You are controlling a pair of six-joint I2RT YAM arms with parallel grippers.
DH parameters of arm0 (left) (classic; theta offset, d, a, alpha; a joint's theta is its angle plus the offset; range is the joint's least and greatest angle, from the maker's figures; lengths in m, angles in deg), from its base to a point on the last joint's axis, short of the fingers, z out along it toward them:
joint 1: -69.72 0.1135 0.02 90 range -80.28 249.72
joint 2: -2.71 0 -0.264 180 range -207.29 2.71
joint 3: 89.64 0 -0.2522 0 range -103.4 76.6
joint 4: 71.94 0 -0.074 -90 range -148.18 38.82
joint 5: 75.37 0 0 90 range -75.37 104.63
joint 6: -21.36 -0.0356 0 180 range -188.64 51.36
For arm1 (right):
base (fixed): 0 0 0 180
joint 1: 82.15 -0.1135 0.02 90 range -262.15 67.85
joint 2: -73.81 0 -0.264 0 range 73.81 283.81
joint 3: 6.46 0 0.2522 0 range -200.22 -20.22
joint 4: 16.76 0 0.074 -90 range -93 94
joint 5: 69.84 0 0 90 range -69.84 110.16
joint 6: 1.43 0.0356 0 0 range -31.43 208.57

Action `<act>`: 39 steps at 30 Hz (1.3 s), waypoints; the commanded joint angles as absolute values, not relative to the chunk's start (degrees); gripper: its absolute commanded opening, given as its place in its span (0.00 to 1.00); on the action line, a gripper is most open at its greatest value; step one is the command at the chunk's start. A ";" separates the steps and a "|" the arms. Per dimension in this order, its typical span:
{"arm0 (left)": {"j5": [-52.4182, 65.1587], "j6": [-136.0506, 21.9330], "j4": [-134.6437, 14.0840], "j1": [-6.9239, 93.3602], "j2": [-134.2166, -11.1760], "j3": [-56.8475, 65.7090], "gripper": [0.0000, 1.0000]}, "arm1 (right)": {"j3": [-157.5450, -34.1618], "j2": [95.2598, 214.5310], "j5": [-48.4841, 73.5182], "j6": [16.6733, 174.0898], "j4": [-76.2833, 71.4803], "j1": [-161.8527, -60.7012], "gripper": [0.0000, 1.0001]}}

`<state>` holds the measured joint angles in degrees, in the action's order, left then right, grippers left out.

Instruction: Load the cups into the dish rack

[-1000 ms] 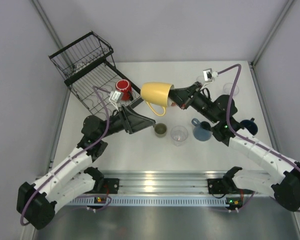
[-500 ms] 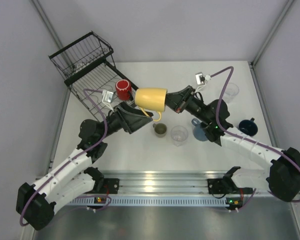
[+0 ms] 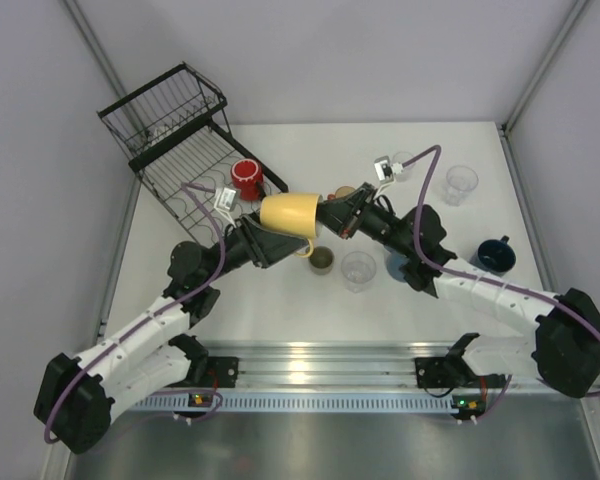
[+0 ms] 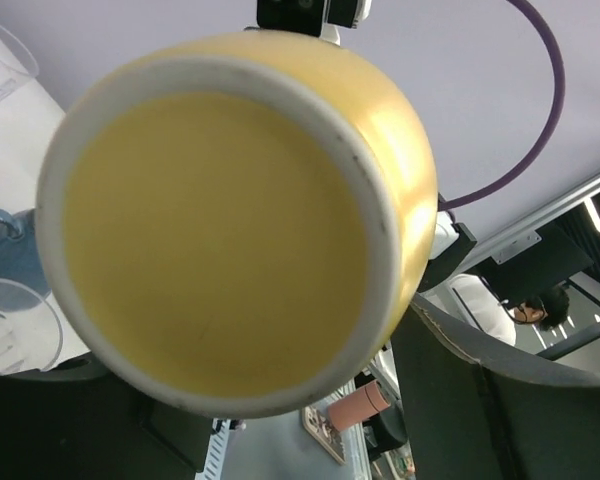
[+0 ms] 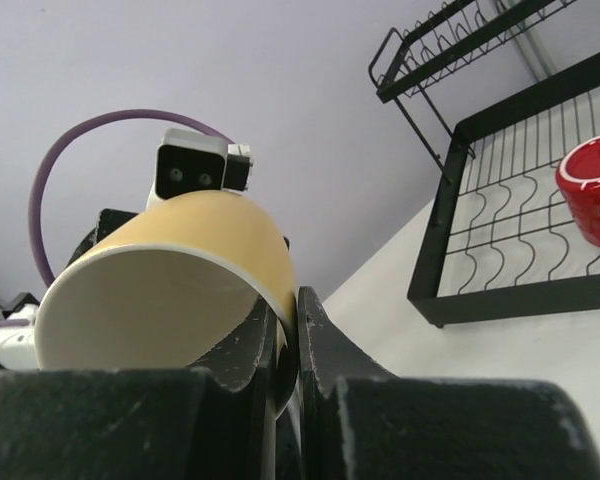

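Bench (image 3: 280, 310): white, grey-walled; dish rack (image 3: 170, 150) at far left.
Yellow mug (image 3: 288, 213): off the bench, lying sideways between both arms, near the rack's tray.
Right gripper (image 5: 288, 300): clamped on the mug's rim wall.
Left gripper (image 3: 268, 243): jaws apart, by the mug's base.
Handling: I judge it rigid, glazed, slippery and chippable; pinch the rim wall or the handle.
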<state>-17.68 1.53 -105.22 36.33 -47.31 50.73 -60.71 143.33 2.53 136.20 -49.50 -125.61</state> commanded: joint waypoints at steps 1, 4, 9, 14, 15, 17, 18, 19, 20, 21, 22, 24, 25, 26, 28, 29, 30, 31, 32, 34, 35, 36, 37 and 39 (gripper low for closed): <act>-18.42 3.34 -110.65 35.88 -46.60 51.73 0.68 | -63.29 142.98 4.69 132.25 -54.41 -126.45 0.00; -19.11 5.01 -110.73 35.70 -47.12 51.90 0.63 | -63.29 144.12 4.34 131.98 -56.07 -126.36 0.00; -18.42 6.68 -112.05 35.35 -45.98 52.95 0.47 | -63.64 148.69 1.88 134.79 -61.43 -126.62 0.00; -18.94 9.14 -114.07 35.44 -46.59 52.52 0.09 | -63.20 151.59 -1.72 136.29 -66.00 -126.71 0.00; -19.03 9.58 -114.07 35.53 -46.86 51.91 0.02 | -63.11 151.77 -2.42 136.47 -67.23 -126.71 0.00; -19.03 10.11 -113.72 35.53 -47.38 51.03 0.00 | -63.02 152.04 -3.57 136.12 -67.33 -126.71 0.00; -18.77 10.29 -113.46 35.53 -47.47 50.85 0.00 | -62.94 152.04 -3.83 135.77 -66.29 -126.80 0.00; -18.68 10.20 -113.20 35.53 -47.48 50.67 0.00 | -62.85 151.86 -3.92 134.55 -65.50 -126.71 0.02; -18.42 9.94 -112.24 35.53 -47.48 50.50 0.00 | -62.67 151.34 -3.84 133.84 -64.70 -126.71 0.04; -17.89 8.98 -111.18 35.53 -47.04 50.15 0.00 | -62.67 150.99 -3.75 133.22 -63.56 -126.71 0.06; -17.63 8.19 -110.04 35.53 -46.60 49.88 0.00 | -62.41 150.55 -3.14 131.74 -61.73 -126.80 0.14; -16.58 4.77 -104.78 35.53 -45.29 48.57 0.00 | -62.06 149.05 -2.35 130.32 -58.22 -126.71 0.23; -16.05 3.27 -102.67 35.62 -44.84 47.87 0.00 | -61.97 148.53 -1.30 129.01 -56.71 -126.71 0.32; -15.69 0.38 -97.52 35.62 -44.40 46.12 0.00 | -61.79 147.39 -0.77 128.47 -55.48 -126.71 0.34; -14.56 -2.35 -93.53 35.62 -43.61 44.44 0.00 | -61.18 146.42 0.55 127.16 -52.50 -126.62 0.43; -14.11 -4.63 -90.46 35.53 -43.26 42.87 0.00 | -60.83 145.37 0.91 126.98 -51.61 -126.62 0.46; -13.50 -5.79 -88.26 35.62 -43.08 42.07 0.00 | -60.48 144.75 1.35 126.63 -50.47 -126.54 0.48; -12.97 -6.93 -86.32 35.70 -42.99 41.28 0.00 | -59.86 144.13 1.87 126.10 -49.33 -126.45 0.52; -11.66 -9.20 -84.39 35.62 -42.73 39.61 0.00 | -59.51 143.00 2.31 125.75 -46.62 -126.36 0.54; -10.07 -11.41 -77.88 35.62 -42.90 37.94 0.00 | -58.20 141.59 3.45 124.87 -44.14 -126.01 0.58; -8.59 -12.38 -76.21 35.70 -43.08 36.80 0.00 | -57.67 139.84 3.89 124.34 -41.87 -125.92 0.60; -7.88 -13.78 -74.98 35.70 -43.17 36.61 0.00 | -57.14 138.95 4.42 124.16 -40.89 -125.83 0.61; -7.09 -14.23 -73.40 35.79 -43.17 36.35 0.00 | -56.26 138.07 5.56 123.55 -39.49 -125.66 0.64; -5.59 -16.24 -71.72 35.79 -43.52 35.12 0.00 | -55.73 135.52 6.79 122.85 -35.20 -125.48 0.66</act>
